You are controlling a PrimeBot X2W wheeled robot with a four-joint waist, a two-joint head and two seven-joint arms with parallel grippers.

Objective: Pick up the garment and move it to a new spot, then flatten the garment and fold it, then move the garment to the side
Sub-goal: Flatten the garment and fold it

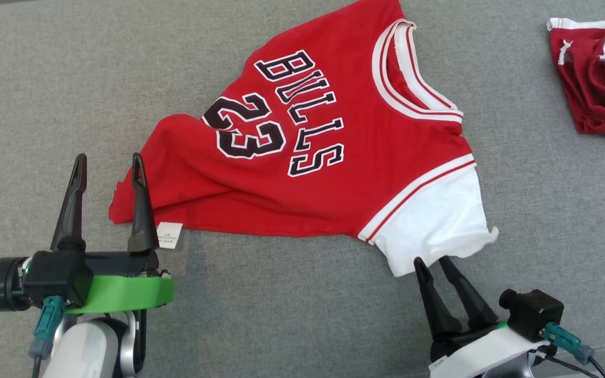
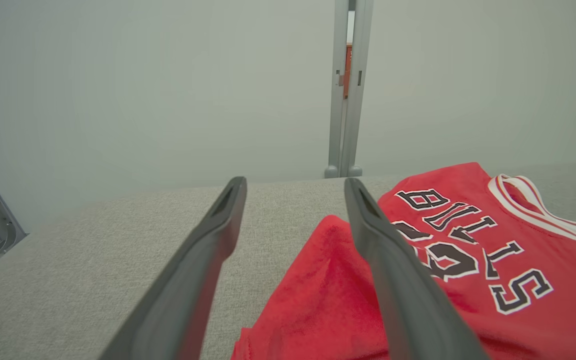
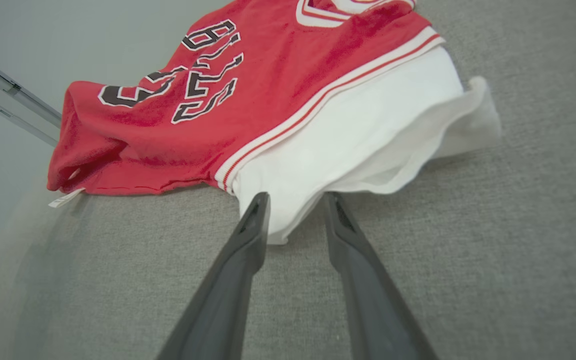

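Observation:
The garment is a red jersey with "BULLS 23" in black letters and a white sleeve; it lies rumpled on the grey padded table. My left gripper stands open at the lower left, with its right finger beside the jersey's red hem corner and nothing between the fingers. In the left wrist view the left gripper frames that red corner. My right gripper has its fingers a little apart, tips at the white sleeve's lower edge. The right wrist view shows the right gripper with the sleeve edge at its tips, not pinched.
A second dark red and white garment lies crumpled at the far right. A white label hangs from the jersey's hem near my left gripper. A grey post stands beyond the table's far edge.

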